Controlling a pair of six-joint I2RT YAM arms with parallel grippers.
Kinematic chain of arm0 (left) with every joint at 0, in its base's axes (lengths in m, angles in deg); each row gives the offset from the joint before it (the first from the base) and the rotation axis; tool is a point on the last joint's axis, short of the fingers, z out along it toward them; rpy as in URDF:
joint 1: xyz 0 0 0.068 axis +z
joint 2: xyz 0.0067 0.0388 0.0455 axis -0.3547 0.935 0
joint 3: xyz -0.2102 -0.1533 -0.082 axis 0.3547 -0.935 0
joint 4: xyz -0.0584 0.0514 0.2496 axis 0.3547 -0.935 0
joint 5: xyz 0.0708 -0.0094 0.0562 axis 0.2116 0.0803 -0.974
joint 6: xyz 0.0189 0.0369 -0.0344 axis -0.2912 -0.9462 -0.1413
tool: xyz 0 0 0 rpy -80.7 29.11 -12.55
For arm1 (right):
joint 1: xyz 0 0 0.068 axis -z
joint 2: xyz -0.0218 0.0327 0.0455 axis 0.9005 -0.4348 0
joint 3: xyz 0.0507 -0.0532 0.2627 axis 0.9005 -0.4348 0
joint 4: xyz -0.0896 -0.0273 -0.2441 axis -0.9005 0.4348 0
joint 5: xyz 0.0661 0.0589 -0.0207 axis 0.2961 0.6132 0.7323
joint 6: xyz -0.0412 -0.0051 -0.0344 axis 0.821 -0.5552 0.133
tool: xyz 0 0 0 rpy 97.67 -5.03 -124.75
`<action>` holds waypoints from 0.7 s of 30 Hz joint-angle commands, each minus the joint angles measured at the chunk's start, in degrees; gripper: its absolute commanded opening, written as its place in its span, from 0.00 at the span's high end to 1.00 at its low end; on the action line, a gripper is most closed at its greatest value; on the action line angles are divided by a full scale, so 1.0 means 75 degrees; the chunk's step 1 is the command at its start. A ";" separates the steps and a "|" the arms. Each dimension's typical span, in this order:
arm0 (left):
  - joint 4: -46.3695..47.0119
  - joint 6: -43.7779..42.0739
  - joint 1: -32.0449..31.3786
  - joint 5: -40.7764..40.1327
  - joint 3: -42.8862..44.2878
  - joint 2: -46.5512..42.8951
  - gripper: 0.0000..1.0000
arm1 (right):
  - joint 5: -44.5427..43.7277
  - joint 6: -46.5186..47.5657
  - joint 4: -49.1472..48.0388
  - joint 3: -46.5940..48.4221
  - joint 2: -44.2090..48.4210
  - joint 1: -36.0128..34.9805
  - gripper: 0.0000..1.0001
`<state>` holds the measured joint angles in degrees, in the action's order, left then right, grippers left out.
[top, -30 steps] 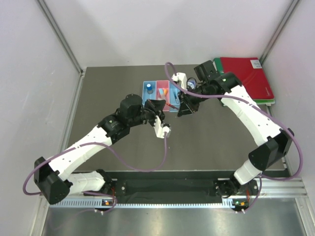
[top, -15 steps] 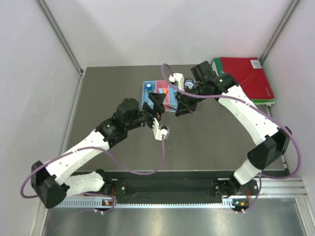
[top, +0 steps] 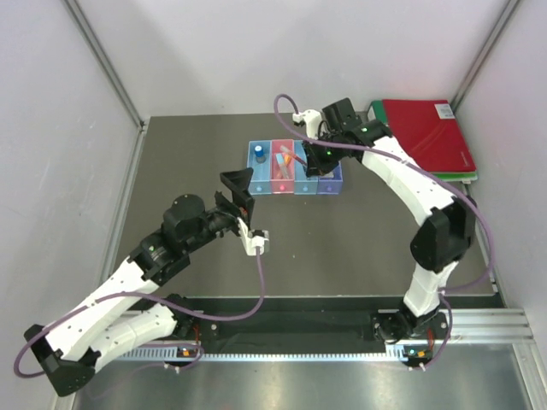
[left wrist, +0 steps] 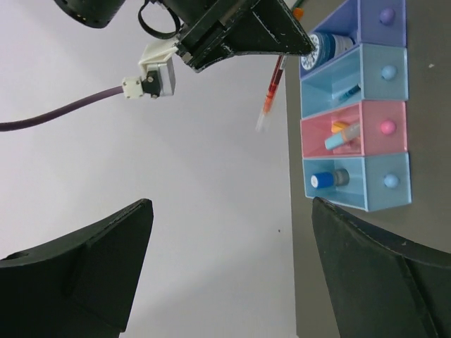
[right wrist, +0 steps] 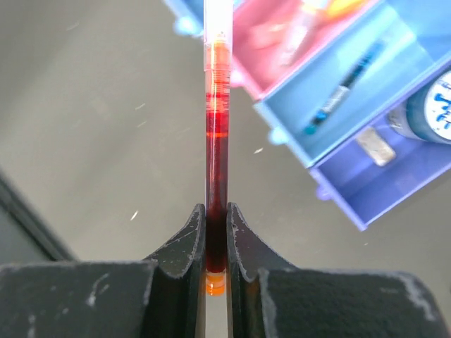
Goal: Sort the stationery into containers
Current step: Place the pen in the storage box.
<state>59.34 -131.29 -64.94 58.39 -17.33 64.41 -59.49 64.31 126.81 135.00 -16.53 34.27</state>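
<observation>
The containers (top: 258, 166) are a joined row of bins at the table's middle back: light blue, pink (top: 282, 175), light blue, purple (top: 332, 178). My right gripper (right wrist: 216, 232) is shut on the lower end of a thin red pen (right wrist: 217, 141). It holds the pen in the air, above the bins (right wrist: 352, 77). The left wrist view shows that pen (left wrist: 271, 88) hanging free under the right gripper. A dark pen (right wrist: 342, 88) lies in the second light blue bin. A round blue jar (right wrist: 430, 105) sits in the purple one. My left gripper (top: 242, 190) is open and empty, on the near side of the bins.
A red binder (top: 427, 137) lies on a green one at the back right corner. A blue-capped bottle (left wrist: 324, 179) lies in the first light blue bin, and a light blue and an orange bar (left wrist: 342, 134) in the pink bin. White walls close in the table.
The left gripper let go of the red pen, opened wide and drew back toward the near left. The right gripper closed on the pen and carried it back over the bins.
</observation>
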 commanded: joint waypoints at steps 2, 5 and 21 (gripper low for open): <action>-0.0508 0.0372 -0.0030 -0.0781 -0.0216 -0.0466 0.01 | -0.0609 -0.1390 -0.0907 0.0968 -0.1074 0.0349 1.00; -0.0613 0.0407 -0.0030 -0.1107 -0.0216 -0.0572 0.01 | -0.0609 -0.1931 -0.1072 0.1460 -0.1661 0.0502 1.00; -0.0321 0.0419 -0.0030 -0.1461 -0.0193 -0.0432 0.01 | -0.0656 -0.2776 -0.1424 0.0994 -0.2449 0.0877 1.00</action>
<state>53.83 -129.19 -65.03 48.40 -18.80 60.67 -64.19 45.16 118.16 144.46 -34.63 39.39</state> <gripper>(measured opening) 0.988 0.069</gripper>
